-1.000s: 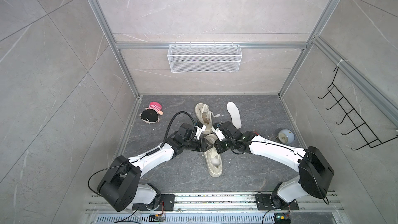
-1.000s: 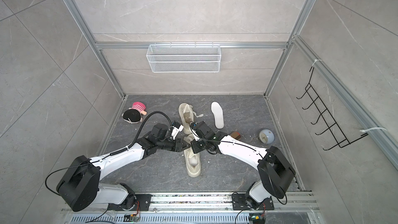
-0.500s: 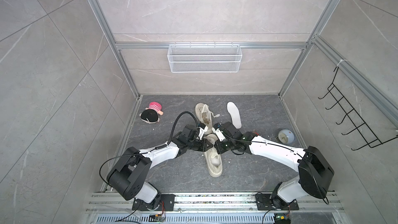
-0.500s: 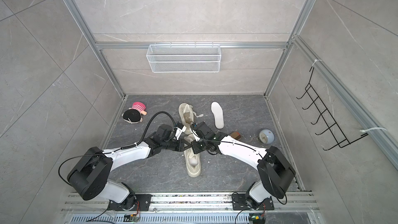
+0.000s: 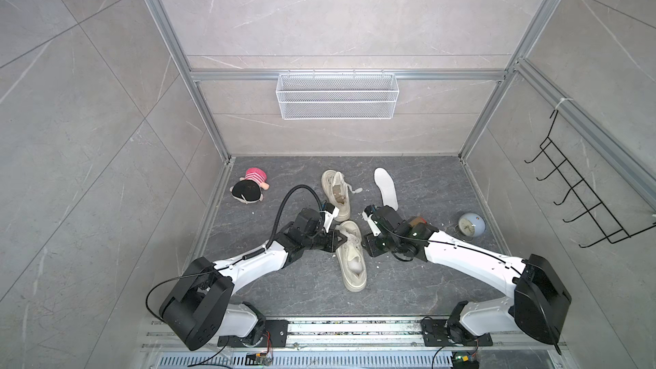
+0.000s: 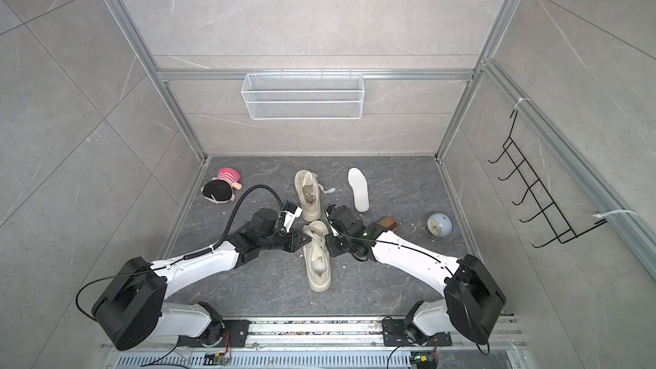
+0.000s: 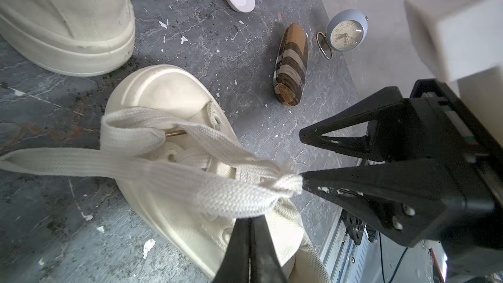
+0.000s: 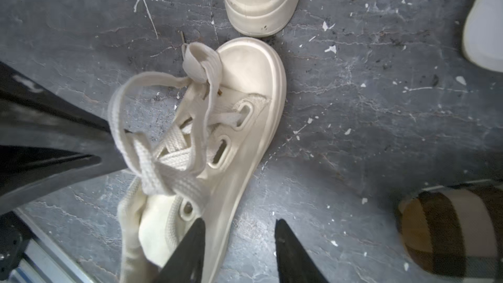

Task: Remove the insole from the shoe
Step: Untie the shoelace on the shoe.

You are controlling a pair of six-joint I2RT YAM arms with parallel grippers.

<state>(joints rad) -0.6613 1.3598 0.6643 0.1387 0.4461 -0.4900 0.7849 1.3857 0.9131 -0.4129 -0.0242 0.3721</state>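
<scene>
Shoe [image 5: 349,257] lies on the table [image 5: 408,289] with its insole [image 5: 356,265] inside, the left hand [image 7: 250,221] pinching a lace [image 7: 231,191] above its front and the right hand [image 8: 239,221] spread beside it, apparently to loosen the opening.

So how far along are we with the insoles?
Done: a loose insole lies on the floor by the far shoe. In hand: left pincer shut on the lace of the near shoe, right pincer open beside it. Left: the second insole, seemingly the white showing inside.

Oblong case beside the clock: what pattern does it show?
Brown-and-beige plaid case; clearest in the left wrist view.
</scene>
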